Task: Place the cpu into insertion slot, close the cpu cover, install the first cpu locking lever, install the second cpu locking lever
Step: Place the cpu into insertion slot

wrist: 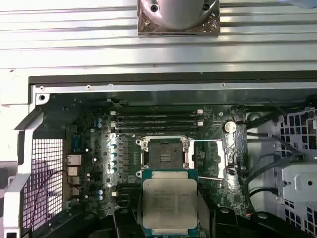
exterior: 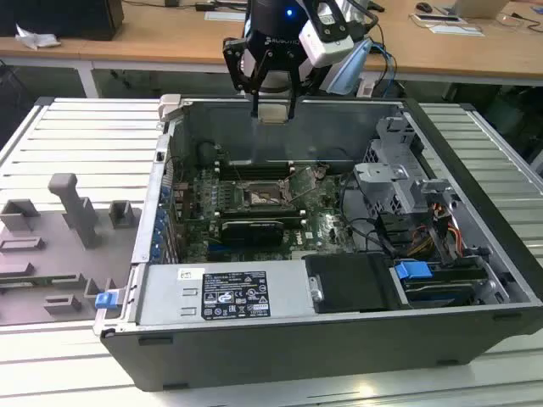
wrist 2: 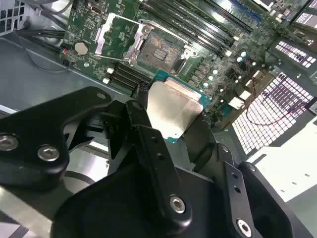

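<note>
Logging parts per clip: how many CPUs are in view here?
1. The cpu is clamped in the gripper, above the open computer case; the insertion slot inside is bare.

Arm (exterior: 276, 25) upright, wrist pointing straight down; jaws clamped on opposite edges of cpu (wrist: 170, 203).

The cpu (wrist: 170, 203) shows a pale silver face edged in green, the motherboard (wrist 2: 83, 22) is green, and the insertion slot (wrist: 164, 152) is dark with a silver rim.
</note>
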